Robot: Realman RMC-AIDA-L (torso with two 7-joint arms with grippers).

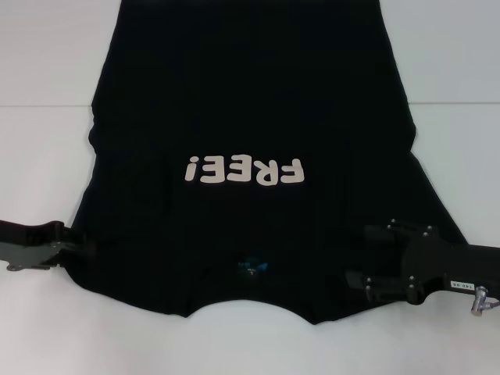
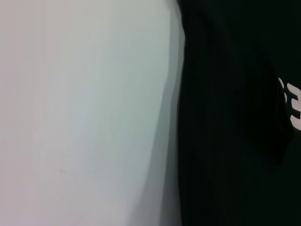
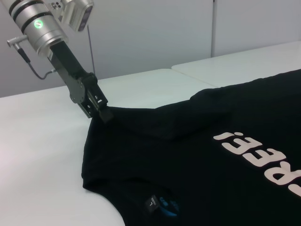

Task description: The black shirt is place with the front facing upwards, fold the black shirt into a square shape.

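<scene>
One black shirt (image 1: 250, 117) lay front-up on one white table (image 1: 47, 62), filling the middle of the head frame from the top edge down to the lower centre. Its collar sat at the bottom centre, where a small blue neck label (image 1: 251, 267) showed, and the single pale word "FREE!" (image 1: 244, 171) read upside down just above mid-frame.

Two grippers were in view. The left gripper (image 1: 74, 251) sat at the lower left edge of the head frame, at the shirt's shoulder corner. In the upper left of the right wrist frame it (image 3: 104, 114) was closing on that corner of cloth, but did not hold it yet. The right gripper (image 1: 361, 258) lay at the lower right of the head frame, over the other shoulder; its claw was wide open.
</scene>
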